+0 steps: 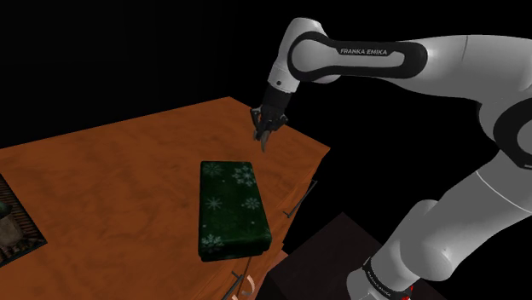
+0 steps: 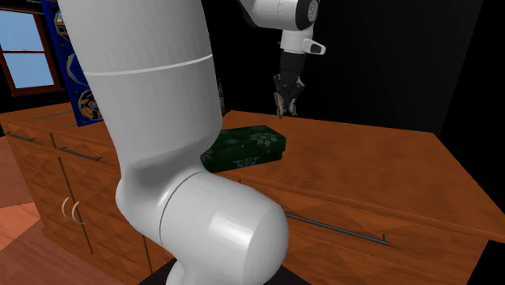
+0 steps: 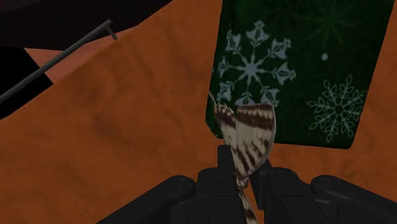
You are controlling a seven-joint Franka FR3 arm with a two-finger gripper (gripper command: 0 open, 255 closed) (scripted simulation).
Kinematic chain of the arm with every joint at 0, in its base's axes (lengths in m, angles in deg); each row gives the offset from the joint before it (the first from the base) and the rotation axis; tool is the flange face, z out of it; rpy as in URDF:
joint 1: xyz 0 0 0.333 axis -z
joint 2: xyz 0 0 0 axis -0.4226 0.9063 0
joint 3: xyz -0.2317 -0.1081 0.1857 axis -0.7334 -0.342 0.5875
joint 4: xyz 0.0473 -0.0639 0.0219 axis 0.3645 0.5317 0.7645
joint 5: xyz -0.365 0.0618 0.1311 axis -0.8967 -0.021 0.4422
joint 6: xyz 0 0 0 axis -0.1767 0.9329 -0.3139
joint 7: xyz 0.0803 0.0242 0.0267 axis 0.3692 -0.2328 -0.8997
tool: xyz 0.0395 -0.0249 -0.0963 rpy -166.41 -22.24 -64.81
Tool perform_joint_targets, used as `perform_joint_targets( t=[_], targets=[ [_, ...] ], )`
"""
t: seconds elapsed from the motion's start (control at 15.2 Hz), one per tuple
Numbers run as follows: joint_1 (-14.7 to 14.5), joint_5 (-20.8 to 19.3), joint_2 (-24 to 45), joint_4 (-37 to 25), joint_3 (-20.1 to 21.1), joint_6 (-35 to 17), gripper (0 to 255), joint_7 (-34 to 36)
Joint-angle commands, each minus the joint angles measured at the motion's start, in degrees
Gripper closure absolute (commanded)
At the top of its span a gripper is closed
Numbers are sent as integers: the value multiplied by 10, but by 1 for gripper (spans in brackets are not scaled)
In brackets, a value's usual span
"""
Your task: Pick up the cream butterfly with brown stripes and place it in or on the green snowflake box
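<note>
A cream butterfly with brown stripes (image 3: 247,137) stands clasped between my black fingers; my gripper (image 3: 242,167) is shut on it. In the shoulder view my gripper (image 1: 263,136) hangs above the wooden counter, beyond the far end of the dark green snowflake box (image 1: 232,208), with the butterfly (image 1: 263,140) a small sliver at its tips. The second exterior view has the gripper (image 2: 288,105) above and just behind the green box (image 2: 245,147). Through the wrist camera the box (image 3: 305,63) lies ahead of the butterfly, lid shut, white snowflakes on it.
The wooden counter (image 1: 119,179) has drawers with metal handles (image 2: 336,229) along its front. A dark tray-like object (image 1: 15,223) sits at the shoulder view's left edge. My large white arm (image 2: 162,121) blocks much of the second exterior view. A window (image 2: 24,48) is behind.
</note>
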Motion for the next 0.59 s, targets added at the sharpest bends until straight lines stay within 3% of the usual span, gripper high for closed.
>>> perform_joint_targets(
  t=[0.0, 0.53],
  targets=[
    [-11, 3, -14, 16, 15, -6, 255, 25],
    [-58, 11, -27, 32, 82, -27, 255, 133]
  ],
)
